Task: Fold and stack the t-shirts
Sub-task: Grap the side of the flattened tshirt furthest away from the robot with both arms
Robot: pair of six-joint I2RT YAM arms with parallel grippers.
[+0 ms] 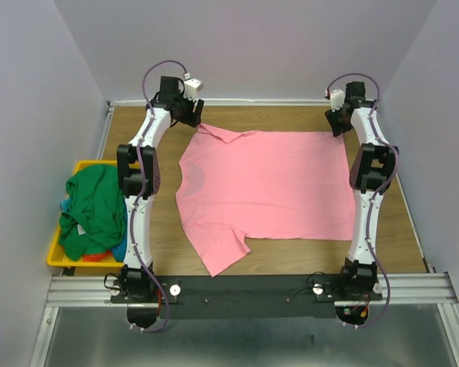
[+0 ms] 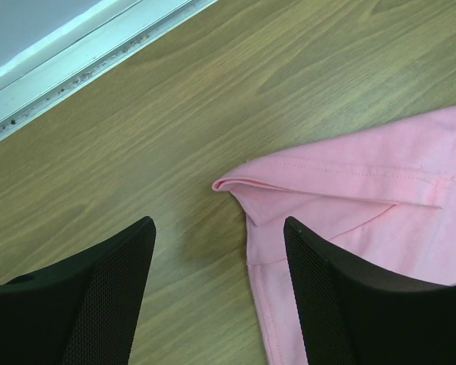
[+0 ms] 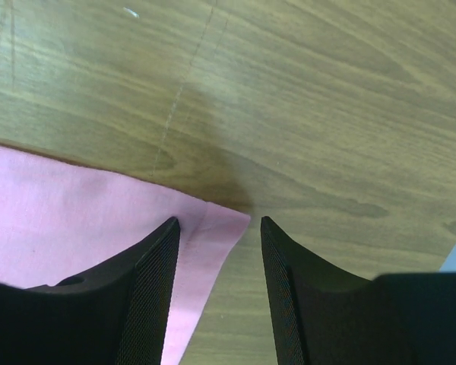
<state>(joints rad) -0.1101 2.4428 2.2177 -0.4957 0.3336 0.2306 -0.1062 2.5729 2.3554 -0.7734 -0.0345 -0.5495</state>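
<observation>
The pink t-shirt (image 1: 268,183) lies spread flat on the wooden table, neck to the left, hem to the right. Its far sleeve (image 2: 342,190) is folded over at the tip. My left gripper (image 1: 193,113) hangs open over that sleeve tip, fingers (image 2: 106,296) apart, holding nothing. My right gripper (image 1: 338,122) is open over the far hem corner (image 3: 220,228), one finger above the cloth, the other above bare wood. A green t-shirt (image 1: 96,202) is heaped in the yellow bin, with bits of blue and orange cloth (image 1: 107,254) under it.
The yellow bin (image 1: 55,256) stands at the table's left edge beside the left arm. A white rail (image 2: 76,53) runs along the table's far edge. A black bar (image 1: 245,289) crosses the near edge between the arm bases.
</observation>
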